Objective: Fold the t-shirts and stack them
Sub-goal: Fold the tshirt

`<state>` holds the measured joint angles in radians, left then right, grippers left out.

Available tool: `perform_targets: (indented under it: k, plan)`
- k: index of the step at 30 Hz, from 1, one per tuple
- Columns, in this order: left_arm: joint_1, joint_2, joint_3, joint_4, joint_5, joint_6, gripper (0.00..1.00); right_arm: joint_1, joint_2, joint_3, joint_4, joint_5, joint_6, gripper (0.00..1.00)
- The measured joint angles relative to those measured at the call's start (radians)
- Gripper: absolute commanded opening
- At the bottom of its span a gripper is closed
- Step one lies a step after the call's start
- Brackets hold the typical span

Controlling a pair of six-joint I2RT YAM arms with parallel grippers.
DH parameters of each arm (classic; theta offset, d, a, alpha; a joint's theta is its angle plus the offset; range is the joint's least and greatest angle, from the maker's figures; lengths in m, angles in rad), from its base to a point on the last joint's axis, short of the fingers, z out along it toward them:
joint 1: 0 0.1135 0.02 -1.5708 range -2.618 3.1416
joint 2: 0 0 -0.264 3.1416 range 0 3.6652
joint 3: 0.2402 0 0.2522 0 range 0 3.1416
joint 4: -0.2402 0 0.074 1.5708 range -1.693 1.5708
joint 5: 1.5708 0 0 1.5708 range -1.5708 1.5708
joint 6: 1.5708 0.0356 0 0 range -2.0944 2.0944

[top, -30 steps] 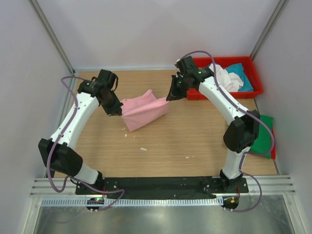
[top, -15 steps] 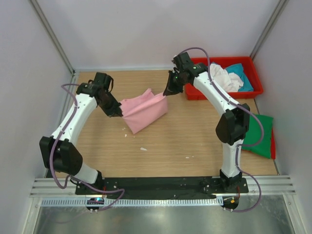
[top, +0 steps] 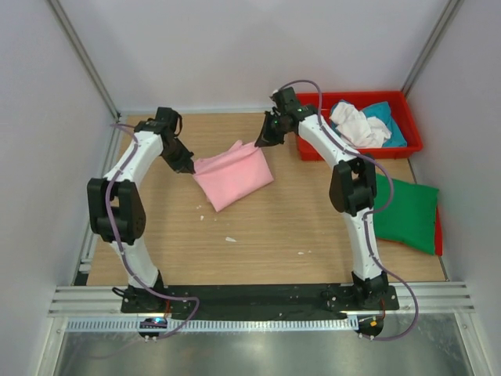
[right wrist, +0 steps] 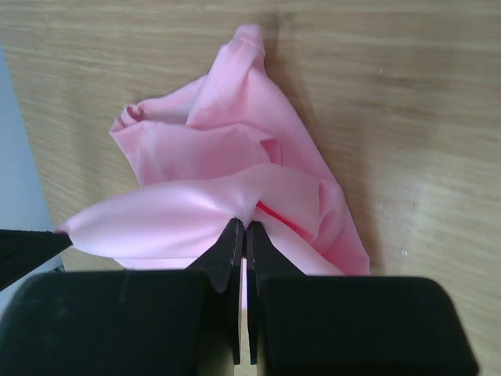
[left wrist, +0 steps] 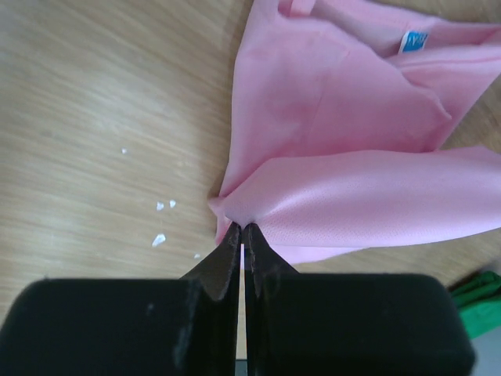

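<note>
A pale wooden bench (top: 274,227) stood between grey walls, with the two arm bases bolted at its near edge. A few small white crumbs (top: 230,239) lay on the wood near the middle. At the right side a dark green t-shirt (top: 403,213) lay flat, well apart from both claws. Farther in, the light pink t-shirt (top: 233,174) rested on the bench, partly folded, with one edge lifted and stretched between the two claws. The left claw (top: 190,168) was clenched on the left end of this edge. In the left wrist view its fingers pinched a thin fold of the pink cloth, and a small blue label (left wrist: 415,39) showed on the shirt beyond. The right claw (top: 261,142) was clenched on the other end of the same edge, near the tray. In the far right corner stood a red tray (top: 395,151). Inside it a crumpled white t-shirt (top: 356,125) lay touching a teal t-shirt (top: 383,111).
</note>
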<state>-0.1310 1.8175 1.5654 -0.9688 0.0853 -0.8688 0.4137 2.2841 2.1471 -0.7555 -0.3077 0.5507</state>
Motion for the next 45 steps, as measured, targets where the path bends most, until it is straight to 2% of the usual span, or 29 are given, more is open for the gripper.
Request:
perform_targets:
  k: [5, 6, 7, 8, 9, 10, 12, 15, 16, 19, 22, 24, 25, 26, 27, 28, 29, 30, 32, 35, 41, 45]
  plan:
    - [0.032, 0.098, 0.056, 0.062, -0.002, 0.023, 0.00, -0.017, 0.089, 0.027, 0.114, -0.040, 0.002, 0.03]
    - [0.039, 0.117, 0.065, 0.080, 0.001, 0.028, 0.00, -0.019, 0.105, 0.027, 0.146, -0.047, 0.004, 0.06]
    - [0.045, 0.138, 0.073, 0.099, 0.003, 0.033, 0.02, -0.019, 0.123, 0.026, 0.185, -0.053, 0.008, 0.16]
    - [0.051, 0.166, 0.085, 0.118, 0.005, 0.037, 0.08, -0.020, 0.138, 0.024, 0.219, -0.060, 0.016, 0.26]
    - [0.056, 0.195, 0.100, 0.134, 0.005, 0.040, 0.18, -0.021, 0.153, 0.019, 0.265, -0.068, 0.026, 0.38]
    - [0.060, 0.225, 0.115, 0.151, 0.004, 0.045, 0.41, -0.022, 0.170, 0.019, 0.310, -0.074, 0.036, 0.45]
    - [0.067, 0.293, 0.157, 0.170, 0.005, 0.057, 0.56, -0.026, 0.210, 0.027, 0.393, -0.088, 0.047, 0.50]
    - [0.074, 0.404, 0.280, 0.171, 0.005, 0.092, 0.74, -0.031, 0.276, 0.089, 0.459, -0.103, 0.054, 0.61]
    - [0.077, 0.434, 0.326, 0.164, 0.006, 0.102, 0.78, -0.032, 0.287, 0.105, 0.471, -0.105, 0.051, 0.67]
    - [0.086, 0.451, 0.387, 0.164, 0.006, 0.124, 0.82, -0.036, 0.278, 0.115, 0.496, -0.108, 0.032, 0.72]
    - [0.095, 0.382, 0.348, 0.167, 0.006, 0.124, 0.83, -0.040, 0.239, 0.102, 0.507, -0.105, -0.007, 0.72]
    - [0.099, 0.278, 0.235, 0.196, 0.006, 0.117, 0.79, -0.041, 0.183, 0.066, 0.501, -0.095, -0.044, 0.62]
    - [0.100, 0.225, 0.186, 0.192, 0.008, 0.111, 0.74, -0.041, 0.153, 0.048, 0.494, -0.094, -0.059, 0.45]
    - [0.101, 0.154, 0.127, 0.195, 0.013, 0.106, 0.62, -0.041, 0.117, 0.027, 0.490, -0.095, -0.079, 0.34]
    - [0.101, 0.102, 0.091, 0.196, 0.021, 0.095, 0.27, -0.041, 0.090, 0.016, 0.485, -0.100, -0.089, 0.11]
    - [0.100, 0.052, 0.061, 0.203, 0.033, 0.085, 0.15, -0.040, 0.060, 0.007, 0.485, -0.110, -0.102, 0.04]
    - [0.099, 0.011, 0.037, 0.219, 0.044, 0.074, 0.04, -0.039, 0.035, -0.003, 0.486, -0.121, -0.105, 0.01]
    - [0.097, -0.033, 0.010, 0.242, 0.058, 0.057, 0.00, -0.037, 0.006, -0.018, 0.488, -0.132, -0.109, 0.01]
    - [0.085, -0.089, -0.032, 0.297, 0.090, 0.031, 0.00, -0.032, -0.040, -0.053, 0.499, -0.143, -0.121, 0.01]
    - [0.059, -0.089, -0.083, 0.394, 0.137, -0.018, 0.00, -0.019, -0.063, -0.087, 0.500, -0.154, -0.144, 0.01]
    - [0.014, 0.093, -0.098, 0.529, 0.204, -0.074, 0.00, -0.006, 0.042, -0.076, 0.425, -0.167, -0.189, 0.01]
    - [-0.023, 0.230, -0.007, 0.573, 0.219, -0.070, 0.00, -0.006, 0.109, -0.081, 0.346, -0.169, -0.202, 0.01]
